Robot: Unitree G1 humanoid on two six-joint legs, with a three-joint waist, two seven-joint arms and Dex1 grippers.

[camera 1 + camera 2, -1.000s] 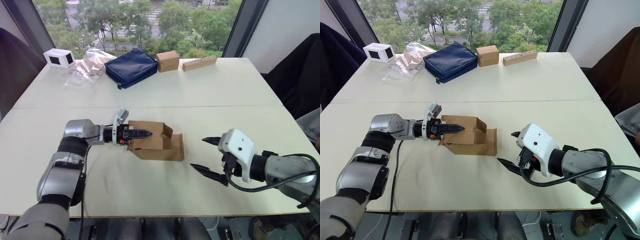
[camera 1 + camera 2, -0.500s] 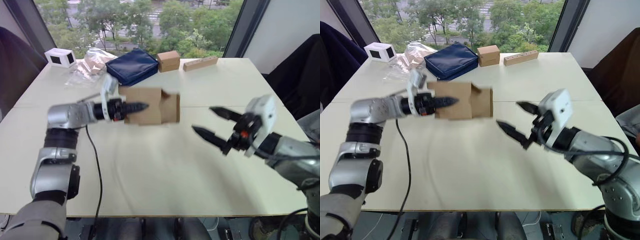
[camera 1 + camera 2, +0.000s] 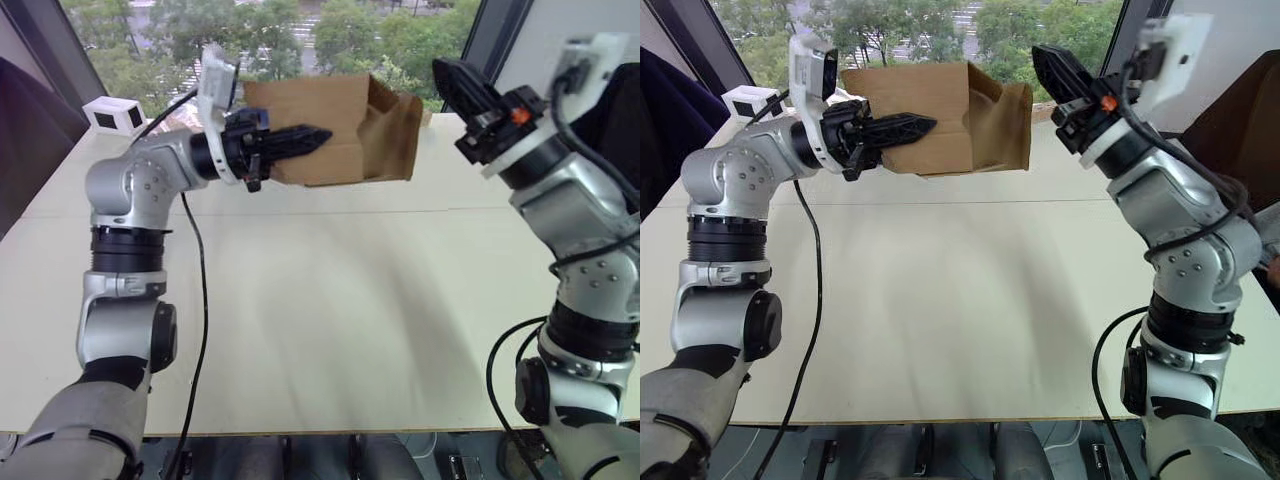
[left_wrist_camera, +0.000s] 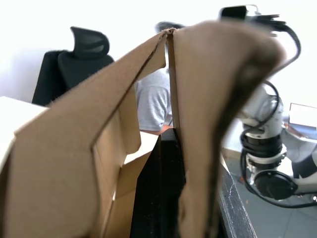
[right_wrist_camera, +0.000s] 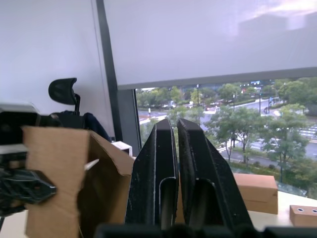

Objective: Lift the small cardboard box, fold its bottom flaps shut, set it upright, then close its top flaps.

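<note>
Holding the box [image 3: 330, 130] high above the tabletop's [image 3: 330, 300] middle, the left end effector [image 3: 300, 140] pinches one wall. The right end effector [image 5: 176, 163], fingers nearly together and empty, should press the loose flaps [image 3: 395, 135] inward squarely, minding the thin grip.

Small cardboard box [image 3: 330, 130], held aloft, hides most of far counter [image 3: 470, 170]; box interior unseen in head views. Right gripper [image 3: 1060, 72] tip beside box flap. White box [image 3: 112, 115] partly blocked by arm.
</note>
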